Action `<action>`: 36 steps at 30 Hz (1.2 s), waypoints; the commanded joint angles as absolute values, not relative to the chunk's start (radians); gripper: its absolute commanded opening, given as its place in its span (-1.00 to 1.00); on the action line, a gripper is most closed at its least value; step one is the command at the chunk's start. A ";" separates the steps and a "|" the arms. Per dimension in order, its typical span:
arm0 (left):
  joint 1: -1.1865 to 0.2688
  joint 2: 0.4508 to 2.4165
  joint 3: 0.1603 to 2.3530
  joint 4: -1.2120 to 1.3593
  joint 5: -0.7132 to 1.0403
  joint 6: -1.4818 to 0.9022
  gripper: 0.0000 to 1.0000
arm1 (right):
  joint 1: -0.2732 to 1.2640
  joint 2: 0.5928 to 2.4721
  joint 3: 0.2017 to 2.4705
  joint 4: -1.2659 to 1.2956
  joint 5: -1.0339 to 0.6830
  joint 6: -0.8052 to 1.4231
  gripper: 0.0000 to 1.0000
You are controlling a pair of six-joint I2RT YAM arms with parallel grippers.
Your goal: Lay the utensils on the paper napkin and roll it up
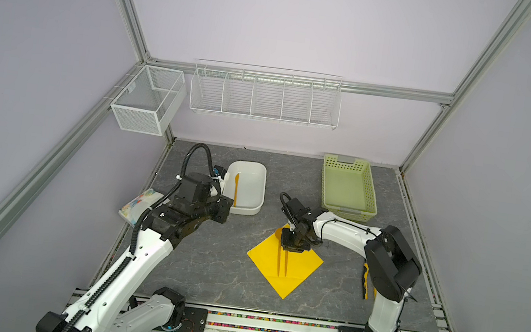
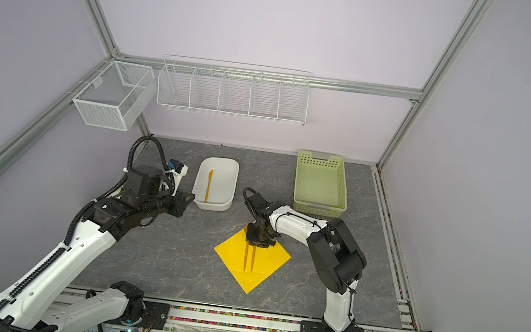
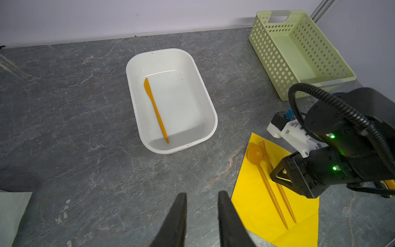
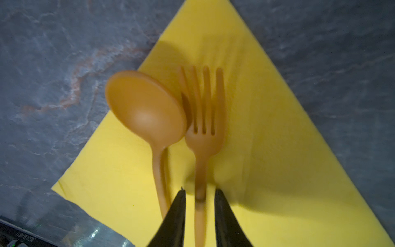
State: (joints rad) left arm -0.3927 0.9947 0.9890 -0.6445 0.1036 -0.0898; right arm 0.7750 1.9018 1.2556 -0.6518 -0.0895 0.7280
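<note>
Front-centre on the desk (image 1: 207, 271): 1 napkin (image 1: 304, 267) (image 2: 270, 262), flat, turned as a diamond, one corner to the back and one to the front. One crease runs across it near the front corner.

3 utensils total.
- 2 on the napkin: spoon (image 3: 255, 153) (image 4: 145, 111) and fork (image 3: 263, 147) (image 4: 205, 132), side by side. Heads are at the far corner and handles run toward the front. The spoon is on the tub side. Its bowl leans against the fork's outer tine and hangs partly past the napkin edge over bare desk.
- 1 off the napkin: knife (image 1: 236, 189) (image 3: 157, 111), lying lengthwise in the tub (image 1: 254, 186) (image 3: 181, 96).

right gripper (image 4: 199, 191) (image 1: 295, 248) is low over the napkin, on the upper part of the handles. Jaws spread, one each side of the fork handle, with yellow showing on both sides, so no pinch. The wrist view is blurred there, so I can't tell whether the tips touch the paper.

left gripper (image 3: 202, 193) is just beside the tub's near-left corner, over bare desk. Jaws partly spread, nothing between them.

Rest, 1 of each:
- tub: back-left of the napkin, apart from it.
- green basket (image 1: 328, 183) (image 3: 275, 62): back-right.
- printed packet (image 1: 139, 203): left desk edge, partly under the left arm.
- pliers (image 1: 365, 279): right of the napkin, mostly hidden behind the right arm, seen in one top view only.
- wire rack (image 1: 264, 99): on the back wall (image 1: 292, 36), 5 bays.
- mesh box (image 1: 148, 101): up at the back-left corner.
</note>
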 commanded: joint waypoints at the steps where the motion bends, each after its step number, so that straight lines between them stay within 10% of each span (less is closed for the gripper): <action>1: -0.387 0.999 0.981 -0.650 0.092 -0.100 -0.47 | 0.782 1.834 1.254 -0.678 -0.060 0.746 -0.38; 36: -0.383 1.819 1.474 -0.806 -0.080 -0.316 -0.53 | 0.558 1.569 1.197 -0.793 -0.114 0.533 -0.28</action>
State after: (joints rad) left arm -0.3916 1.7641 1.4166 -0.7441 -0.0441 -0.2958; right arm 0.5682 1.5745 1.1774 -0.7486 -0.0963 0.5774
